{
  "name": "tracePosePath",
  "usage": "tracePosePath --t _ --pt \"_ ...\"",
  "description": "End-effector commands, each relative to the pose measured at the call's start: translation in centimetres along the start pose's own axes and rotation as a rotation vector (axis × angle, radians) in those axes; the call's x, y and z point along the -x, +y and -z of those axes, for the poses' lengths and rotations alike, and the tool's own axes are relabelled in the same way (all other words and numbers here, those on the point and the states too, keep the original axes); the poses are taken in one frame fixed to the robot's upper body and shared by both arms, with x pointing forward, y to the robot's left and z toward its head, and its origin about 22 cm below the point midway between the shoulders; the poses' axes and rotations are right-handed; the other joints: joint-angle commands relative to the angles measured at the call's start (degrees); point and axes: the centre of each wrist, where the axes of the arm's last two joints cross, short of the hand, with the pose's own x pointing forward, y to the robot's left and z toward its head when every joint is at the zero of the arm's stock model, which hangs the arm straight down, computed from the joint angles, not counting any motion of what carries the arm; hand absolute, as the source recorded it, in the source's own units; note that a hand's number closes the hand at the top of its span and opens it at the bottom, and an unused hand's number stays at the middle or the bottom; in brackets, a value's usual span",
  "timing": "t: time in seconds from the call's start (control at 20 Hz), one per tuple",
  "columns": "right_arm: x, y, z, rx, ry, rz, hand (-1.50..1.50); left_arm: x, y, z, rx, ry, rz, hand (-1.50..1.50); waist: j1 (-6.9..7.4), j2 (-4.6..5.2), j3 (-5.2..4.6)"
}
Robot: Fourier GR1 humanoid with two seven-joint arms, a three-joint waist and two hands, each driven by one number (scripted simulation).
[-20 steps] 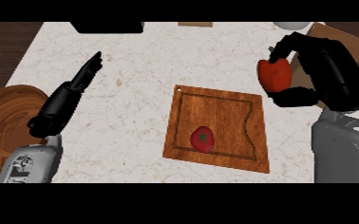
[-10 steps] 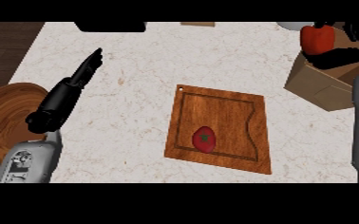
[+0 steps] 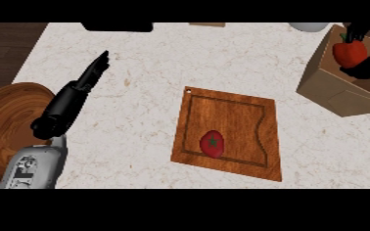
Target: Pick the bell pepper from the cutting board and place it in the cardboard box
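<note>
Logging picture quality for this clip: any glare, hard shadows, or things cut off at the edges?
Head view: even light, no glare on the counter; no plain shadow beneath the left hand or the cutting board; the cardboard box is cut off by the right edge, with the bell pepper at its opening.

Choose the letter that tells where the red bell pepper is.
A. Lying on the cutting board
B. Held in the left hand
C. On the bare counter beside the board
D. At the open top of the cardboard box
D: the bell pepper shows at the open top of the cardboard box at the view's right edge. The red thing on the cutting board is a tomato, and the left hand is open and holds nothing.
</note>
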Motion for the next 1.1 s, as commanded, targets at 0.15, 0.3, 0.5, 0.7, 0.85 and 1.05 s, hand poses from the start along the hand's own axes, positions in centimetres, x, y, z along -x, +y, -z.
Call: tracePosePath --t 0.15,0.3,0.5,0.7,0.85,1.05 --pt "4.7 0.4 0.1 -0.231 0.098 -0.069 1.5 -1.1 -1.2 0.9 0.028 -0.018 -0.006 0.0 0.75 0.21 0.06" --pt "5.4 2.4 0.1 -0.319 -0.035 -0.02 -1.5 -1.3 -0.2 1.8 0.012 0.002 0.006 0.0 0.19 0.13 0.08" --pt "6.3 2.0 0.0 -0.262 -0.166 0.094 -1.5 -0.5 -0.1 -0.7 0.003 -0.002 0.003 0.0 0.42 -0.02 0.08" --pt "5.2 -0.1 0.9 -0.015 -0.317 0.442 -1.5 -0.6 0.1 0.1 -0.001 -0.007 -0.017 0.0 -0.44 -0.18 0.17" --pt "6.2 0.6 0.8 0.086 -0.329 0.819 -1.5 0.3 -0.1 -0.8 -0.017 0.013 -0.012 0.0 -0.84 -0.37 0.19" --pt "7.5 1.0 0.3 0.142 -0.196 1.066 -1.5 0.0 0.3 -0.7 0.004 -0.003 -0.004 0.0 0.41 0.33 0.14"
